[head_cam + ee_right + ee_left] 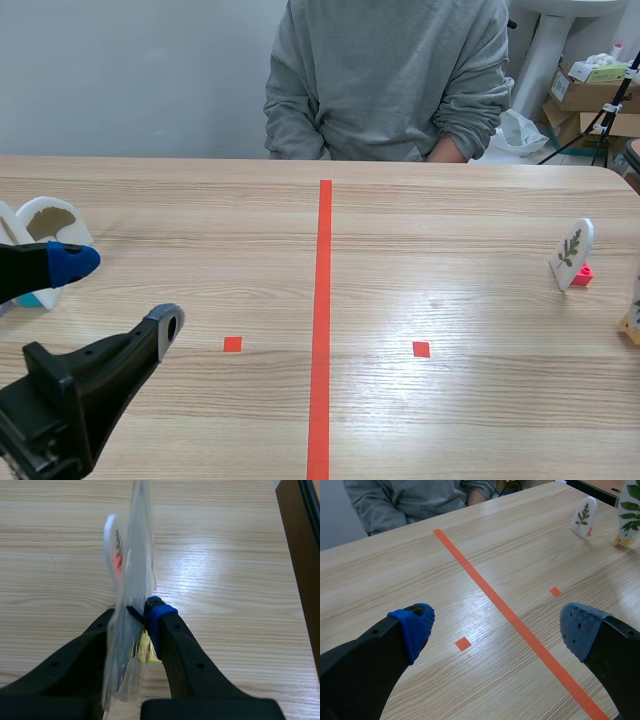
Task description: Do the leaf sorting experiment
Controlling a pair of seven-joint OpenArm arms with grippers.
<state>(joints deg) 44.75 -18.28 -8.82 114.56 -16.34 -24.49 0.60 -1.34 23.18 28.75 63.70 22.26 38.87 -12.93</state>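
A clear laminated leaf card (134, 570) on a yellow base stands edge-on between my right gripper's fingers; the right gripper (140, 616) is shut on it. The same card (629, 511) shows green leaves at the table's right edge. Just beyond it stands a white card with a small leaf (572, 250) on a red base, also seen ahead of the right gripper (112, 542). At the far left stands a white card with a brown fan-shaped leaf (46, 222) on a blue base. My left gripper (120, 293) hangs open above the table beside it, nothing between its fingers (415, 627).
An orange-red tape line (322, 320) runs down the middle of the wooden table, with a small square mark on each side. A person in a grey sweatshirt (390, 80) sits at the far edge. Boxes (590, 95) stand behind at the right.
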